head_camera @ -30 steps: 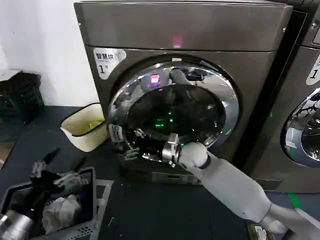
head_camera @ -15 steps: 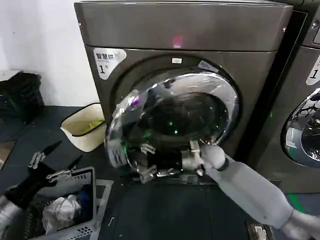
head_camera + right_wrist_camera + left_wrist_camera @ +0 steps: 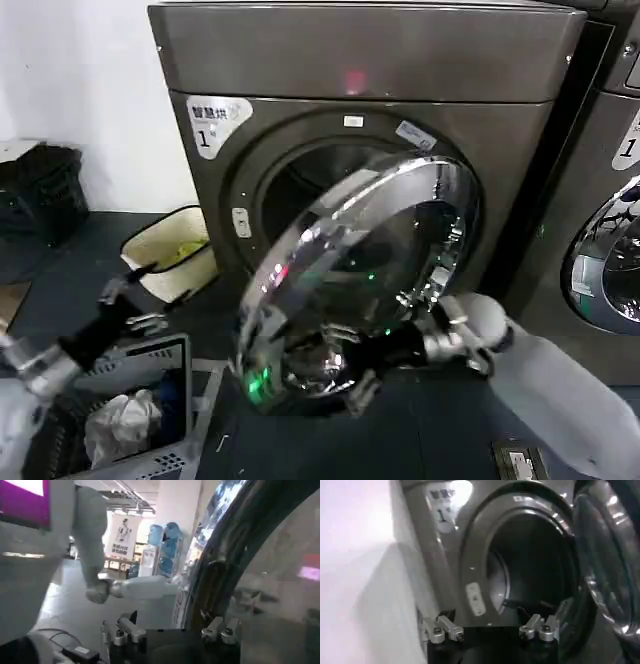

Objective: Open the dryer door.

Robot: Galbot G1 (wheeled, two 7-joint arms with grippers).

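Right gripper [image 3: 385, 362] sits low at the near bottom edge of the dryer door [image 3: 370, 270], its dark fingers reaching under the chrome rim. Whether they are closed on the rim or only hooked behind it, I cannot tell; the right wrist view shows the fingers [image 3: 220, 628] spread apart, with the curved rim running up just beside them.

Change over the last second: the door was flush against the dryer [image 3: 300, 70], then cracked at its left edge, and now stands swung well out toward the robot, hinged on the right. The drum opening [image 3: 310, 185] is exposed on the left, dark inside, with the latch plate [image 3: 241, 222] bare on the surround. The right arm has drawn back and to the right with the door.

Left gripper [image 3: 135, 300] hovers out to the near left, above a grey basket [image 3: 175, 420] of cloths, fingers parted and holding nothing. It has lifted from down over the basket and is aimed at the opening; its wrist view looks straight into the drum [image 3: 535, 565].

Judgement: latch released, door roughly half open. What remains is more swing to the right. A cream tub [image 3: 175, 255] on the floor at far left lies outside the door's arc.
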